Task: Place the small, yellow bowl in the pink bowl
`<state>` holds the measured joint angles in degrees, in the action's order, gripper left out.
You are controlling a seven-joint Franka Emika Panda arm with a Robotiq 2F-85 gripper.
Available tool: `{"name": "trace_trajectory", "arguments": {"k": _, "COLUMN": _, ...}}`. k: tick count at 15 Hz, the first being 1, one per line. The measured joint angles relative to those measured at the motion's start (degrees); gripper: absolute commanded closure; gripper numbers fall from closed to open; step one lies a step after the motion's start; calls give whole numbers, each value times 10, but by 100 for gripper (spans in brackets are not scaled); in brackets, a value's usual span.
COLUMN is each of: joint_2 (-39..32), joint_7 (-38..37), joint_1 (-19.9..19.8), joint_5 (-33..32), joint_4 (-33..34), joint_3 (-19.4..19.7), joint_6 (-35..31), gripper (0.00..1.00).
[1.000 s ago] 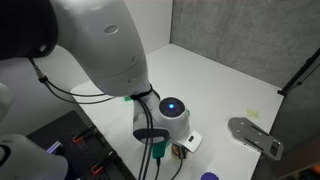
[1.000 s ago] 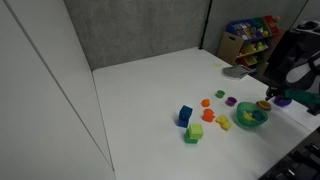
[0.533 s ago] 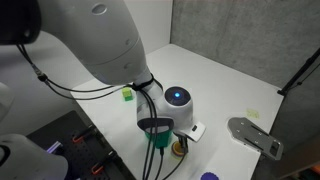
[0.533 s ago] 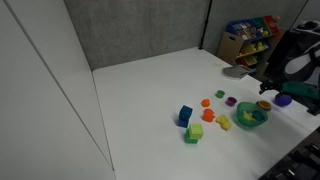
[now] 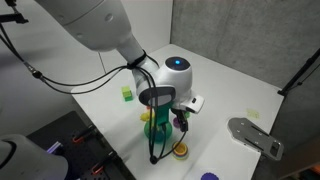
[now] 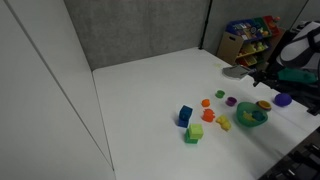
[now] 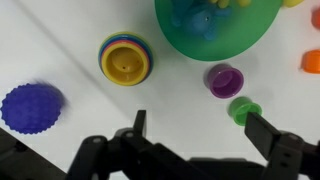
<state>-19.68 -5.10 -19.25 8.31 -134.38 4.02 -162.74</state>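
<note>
In the wrist view the small yellow bowl (image 7: 125, 64) sits nested in the pink bowl (image 7: 125, 42), of which only a thin rim shows around it, with a blue-purple edge outside that. My gripper (image 7: 204, 130) hangs above the table beside the stack, open, with nothing between its dark fingers (image 7: 270, 135). In an exterior view the gripper (image 5: 177, 122) is raised above the yellow bowl (image 5: 180, 151). In the wider exterior view the stack (image 6: 264, 104) lies just under the gripper (image 6: 267, 84).
A big teal-green bowl (image 7: 215, 25) with lumps in it lies close to the stack. Nearby are a tiny purple bowl (image 7: 223, 80), a small green cup (image 7: 242, 110), a blue spiky ball (image 7: 30, 107) and an orange piece (image 7: 312, 62). Coloured blocks (image 6: 185, 115) are scattered further off.
The gripper has opened and risen off the stack, leaving the yellow bowl in the pink bowl. The arm now stands higher.
</note>
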Motion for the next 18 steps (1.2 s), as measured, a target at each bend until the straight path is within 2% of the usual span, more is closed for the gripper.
{"name": "trace_trajectory", "arguments": {"k": 2, "joint_2": 32, "joint_7": -7, "joint_1": 41, "joint_5": -14, "joint_4": -3, "joint_3": 29, "joint_6": 25, "gripper": 0}}
{"name": "trace_trajectory", "arguments": {"k": 5, "joint_2": 89, "joint_7": -11, "joint_1": 72, "joint_5": -35, "joint_4": -9, "joint_3": 50, "joint_6": 81, "gripper": 0}}
{"name": "trace_trajectory", "arguments": {"k": 12, "joint_2": 258, "joint_7": 3, "joint_1": 83, "joint_5": -73, "joint_4": -31, "joint_3": 49, "joint_6": 233, "gripper": 0}}
{"name": "trace_trajectory", "arguments": {"k": 18, "joint_2": 345, "joint_7": 3, "joint_1": 88, "joint_5": -102, "joint_4": -43, "joint_3": 41, "joint_6": 289, "gripper": 0}}
